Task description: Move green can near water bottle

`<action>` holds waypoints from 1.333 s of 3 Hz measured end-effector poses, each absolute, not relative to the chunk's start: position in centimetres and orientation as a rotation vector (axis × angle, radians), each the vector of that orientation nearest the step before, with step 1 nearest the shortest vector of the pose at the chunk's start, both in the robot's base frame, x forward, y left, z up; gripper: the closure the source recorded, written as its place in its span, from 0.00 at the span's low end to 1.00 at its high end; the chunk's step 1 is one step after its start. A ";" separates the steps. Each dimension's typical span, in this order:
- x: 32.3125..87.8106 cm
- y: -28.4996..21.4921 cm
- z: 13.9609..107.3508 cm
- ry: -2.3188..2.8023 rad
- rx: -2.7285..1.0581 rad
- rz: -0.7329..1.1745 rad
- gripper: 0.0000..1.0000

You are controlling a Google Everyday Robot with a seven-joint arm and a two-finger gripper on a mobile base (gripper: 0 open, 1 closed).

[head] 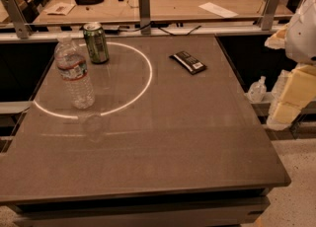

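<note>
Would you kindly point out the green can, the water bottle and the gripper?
green can point(96, 46), camera view, green side.
water bottle point(73, 71), camera view, label band.
gripper point(291, 97), camera view, body, at right edge.

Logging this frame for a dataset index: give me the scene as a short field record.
surface: grey tabletop
green can: small green metal drink can, upright, far-left area
water bottle: tall clear ribbed plastic bottle, upright, in front of the can, not touching
other: dark flat snack packet, lying mid-table
gripper: at the right edge, beside the table, far from both
</note>
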State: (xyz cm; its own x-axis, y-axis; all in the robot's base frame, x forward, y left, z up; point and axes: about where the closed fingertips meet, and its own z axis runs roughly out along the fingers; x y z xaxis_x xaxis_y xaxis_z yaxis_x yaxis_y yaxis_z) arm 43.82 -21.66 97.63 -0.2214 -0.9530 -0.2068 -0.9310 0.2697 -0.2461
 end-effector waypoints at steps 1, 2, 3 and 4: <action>43.8 -21.7 97.6 2.231 -1.724 -0.099 0.00; 43.8 -21.7 97.9 2.210 -1.704 -0.071 0.00; 44.2 -23.3 97.3 2.188 -1.598 0.065 0.00; 44.1 -24.7 95.9 2.141 -1.455 0.247 0.00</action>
State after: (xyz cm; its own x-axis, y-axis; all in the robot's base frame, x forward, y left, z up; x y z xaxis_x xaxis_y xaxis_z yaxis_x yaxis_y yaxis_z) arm 44.09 -24.73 95.86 -0.2758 -0.8066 -0.5228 -0.9044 0.4020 -0.1430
